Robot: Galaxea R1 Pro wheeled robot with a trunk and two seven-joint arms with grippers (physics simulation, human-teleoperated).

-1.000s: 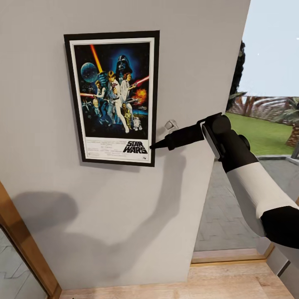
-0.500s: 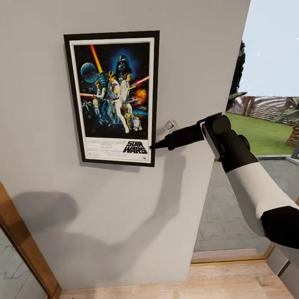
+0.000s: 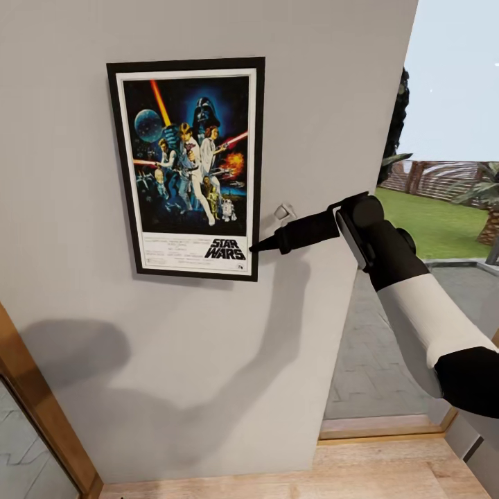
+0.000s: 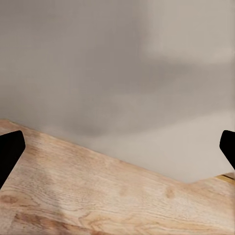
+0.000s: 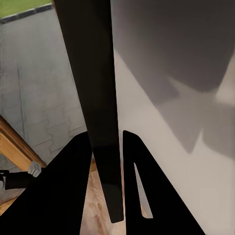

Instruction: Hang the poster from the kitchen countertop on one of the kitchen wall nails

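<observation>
Black-framed flat poster (image 3: 187,168) | right gripper (image 3: 255,244) clamps its edge | left gripper (image 4: 117,147) wide

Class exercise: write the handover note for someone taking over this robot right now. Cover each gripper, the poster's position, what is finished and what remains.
Right gripper: shut on the black-framed Star Wars poster, pinching its lower right edge.
Left gripper: open, holding nothing, pointed at the wooden floor and the wall's base.
Poster: upright, flat against the pale grey wall.
Nail: hidden; I cannot tell whether the poster has caught on it.
Left: confirm it hangs, release, withdraw the right arm.
</observation>
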